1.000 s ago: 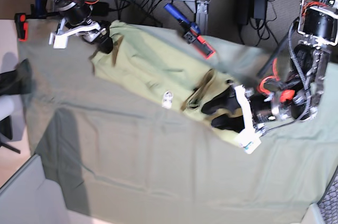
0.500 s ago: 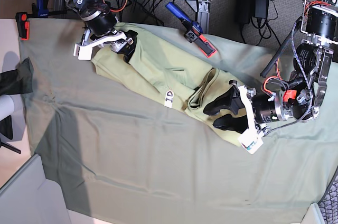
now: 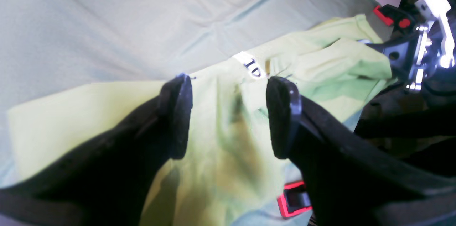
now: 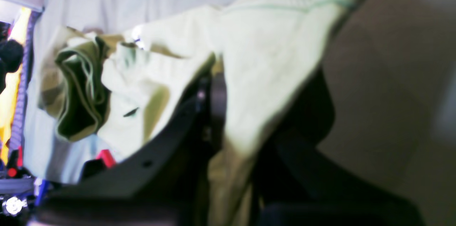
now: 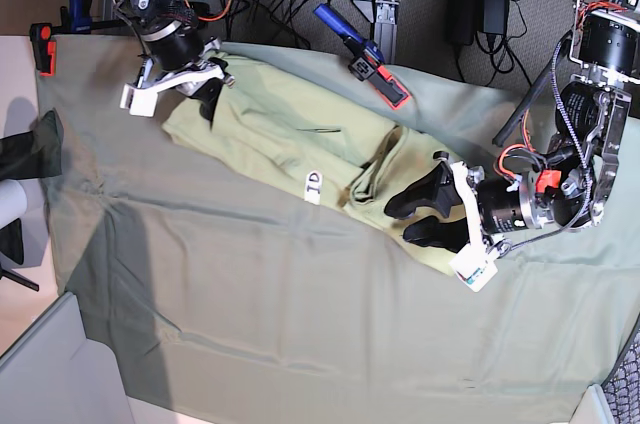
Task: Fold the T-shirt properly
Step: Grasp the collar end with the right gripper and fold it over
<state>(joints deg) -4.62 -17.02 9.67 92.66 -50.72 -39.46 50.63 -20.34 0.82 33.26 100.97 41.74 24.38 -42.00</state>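
The pale yellow-green T-shirt [image 5: 290,134] lies bunched in a diagonal band on the table cloth, its white tag [image 5: 313,185] on the near edge. My right gripper [image 5: 208,92] is at the shirt's far-left end. In the right wrist view the right gripper [image 4: 219,94] is shut, with T-shirt [image 4: 270,51] cloth pinched between its dark fingers. My left gripper [image 5: 403,221] stands open over the shirt's right end. In the left wrist view the left gripper [image 3: 228,112] has its fingers wide apart above the T-shirt [image 3: 320,66], holding nothing, with the tag [image 3: 251,66] just beyond.
The grey-green table cloth [image 5: 300,324] covers the table. A blue-handled clamp with a red jaw [image 5: 378,74] grips the far edge behind the shirt. A second red clamp [image 5: 40,46] sits at the far left. Cables and a power strip run behind the table.
My right gripper swung right, came back to the shirt's far-left end and closed on the cloth, shifting that corner. The left arm has stayed still and open.
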